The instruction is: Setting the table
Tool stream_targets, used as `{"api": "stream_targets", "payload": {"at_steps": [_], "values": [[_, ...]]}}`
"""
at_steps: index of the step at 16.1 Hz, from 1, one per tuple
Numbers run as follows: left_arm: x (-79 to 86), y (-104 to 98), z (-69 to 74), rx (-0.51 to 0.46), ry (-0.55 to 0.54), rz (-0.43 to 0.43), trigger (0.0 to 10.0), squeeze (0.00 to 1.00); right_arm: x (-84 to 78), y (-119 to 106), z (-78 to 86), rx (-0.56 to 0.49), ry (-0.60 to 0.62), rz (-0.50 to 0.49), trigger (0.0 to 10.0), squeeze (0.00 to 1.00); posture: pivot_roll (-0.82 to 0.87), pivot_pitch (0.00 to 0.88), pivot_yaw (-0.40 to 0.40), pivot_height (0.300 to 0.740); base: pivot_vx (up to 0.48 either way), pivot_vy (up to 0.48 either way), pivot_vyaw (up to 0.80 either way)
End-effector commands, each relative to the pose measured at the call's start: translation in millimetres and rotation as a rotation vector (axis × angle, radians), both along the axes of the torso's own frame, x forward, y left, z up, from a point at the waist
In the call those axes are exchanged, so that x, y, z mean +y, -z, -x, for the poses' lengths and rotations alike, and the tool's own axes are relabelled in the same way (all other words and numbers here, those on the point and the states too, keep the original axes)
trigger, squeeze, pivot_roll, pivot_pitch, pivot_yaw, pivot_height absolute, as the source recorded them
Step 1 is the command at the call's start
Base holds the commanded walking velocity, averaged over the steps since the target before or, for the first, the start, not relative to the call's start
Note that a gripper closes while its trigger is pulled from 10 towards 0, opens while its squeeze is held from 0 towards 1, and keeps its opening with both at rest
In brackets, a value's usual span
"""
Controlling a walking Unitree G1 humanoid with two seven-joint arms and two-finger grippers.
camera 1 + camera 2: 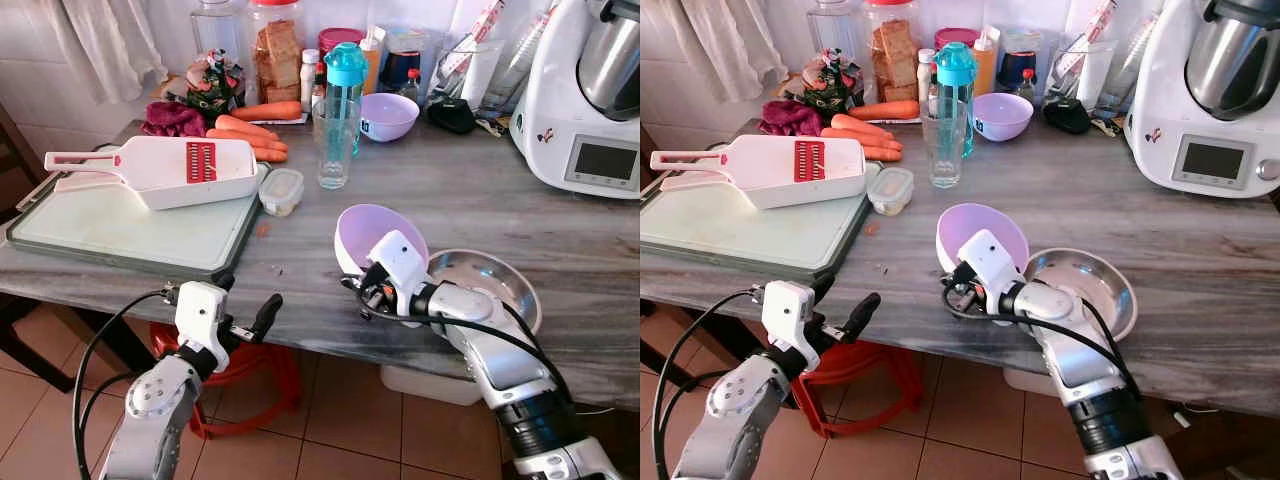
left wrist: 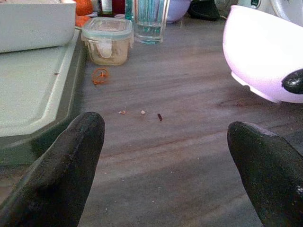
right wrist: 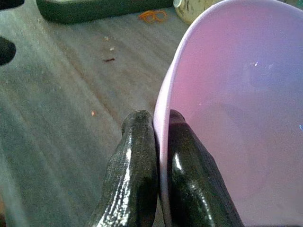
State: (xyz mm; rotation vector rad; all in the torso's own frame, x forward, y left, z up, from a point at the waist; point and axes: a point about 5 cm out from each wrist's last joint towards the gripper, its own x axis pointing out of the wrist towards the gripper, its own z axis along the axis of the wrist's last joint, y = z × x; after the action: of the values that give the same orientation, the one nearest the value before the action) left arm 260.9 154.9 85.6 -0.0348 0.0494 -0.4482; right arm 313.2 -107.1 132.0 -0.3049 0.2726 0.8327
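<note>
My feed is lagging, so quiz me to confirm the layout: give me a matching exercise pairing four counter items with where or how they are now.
Things:
1. near lilac bowl
2. steel bowl
3. slicer
4. far lilac bowl

States:
A. on the cutting board
B. at the back, beside the blue-capped bottle
C. rim pinched by the right gripper, tilted
D. on the counter just right of the held bowl

Pairs: 1-C, 2-D, 3-A, 4-B

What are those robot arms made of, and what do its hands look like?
Both arms are silver metal with round joints and loose black cables. Each wrist carries a white boxy block. The left gripper and right gripper each have two long, glossy black fingers.
</note>
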Motion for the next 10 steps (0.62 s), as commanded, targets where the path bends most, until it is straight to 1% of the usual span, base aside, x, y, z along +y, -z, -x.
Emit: {"api": "stream_targets", "payload": {"at_steps": [1, 2, 5, 6, 7, 8, 9, 10], "values": [[-2.1, 2, -0.2, 0.019, 0.006, -0.011, 10.0, 0.0, 1.4, -1, 3.7, -0.016, -0.023, 0.012, 10.0, 0.07, 0.08, 0.04, 0.007, 0.74, 0.0, 0.0, 0.0], [-2.7, 3, 0.3, 0.023, 0.007, -0.008, 10.0, 0.0, -1.3, -1, 4.0, -0.046, -0.014, 0.024, 10.0, 0.0, 0.07, 0.04, 0.011, 0.74, 0.0, 0.0, 0.0], [-2.7, 2, 0.0, 0.017, 0.013, 0.0, 10.0, 0.0, -6.8, -2, 2.3, -0.107, 0.026, 0.023, 10.0, 0.0, 0.07, 0.042, 0.012, 0.74, 0.0, 0.0, 0.0], [-2.6, -1, -0.5, 0.003, 0.019, 0.013, 10.0, 0.0, -6.9, -3, 2.3, -0.123, 0.032, 0.019, 10.0, 0.0, 0.07, 0.042, 0.012, 0.74, 0.0, 0.0, 0.0], [-0.9, -10, -2.7, -0.041, 0.013, 0.027, 10.0, 0.0, -5.7, -4, 2.9, -0.151, 0.039, 0.0, 10.0, 0.0, 0.07, 0.044, 0.014, 0.74, 0.0, 0.0, 0.0], [-1.4, -13, -4.0, -0.057, 0.015, 0.024, 10.0, 0.0, -4.8, -4, 3.9, -0.164, 0.035, 0.003, 10.0, 0.0, 0.07, 0.045, 0.015, 0.74, 0.0, 0.0, 0.0], [-3.2, -15, -4.6, -0.061, 0.032, 0.043, 10.0, 0.55, -4.0, -3, 5.1, -0.175, 0.029, 0.007, 10.0, 0.0, 0.07, 0.045, 0.015, 0.74, 0.0, 0.0, 0.0], [-3.2, -19, -5.4, -0.081, 0.026, 0.045, 10.0, 0.82, -3.0, -2, 7.4, -0.176, 0.032, -0.004, 10.0, 0.0, 0.07, 0.045, 0.015, 0.74, 0.0, 0.0, 0.0]]}}
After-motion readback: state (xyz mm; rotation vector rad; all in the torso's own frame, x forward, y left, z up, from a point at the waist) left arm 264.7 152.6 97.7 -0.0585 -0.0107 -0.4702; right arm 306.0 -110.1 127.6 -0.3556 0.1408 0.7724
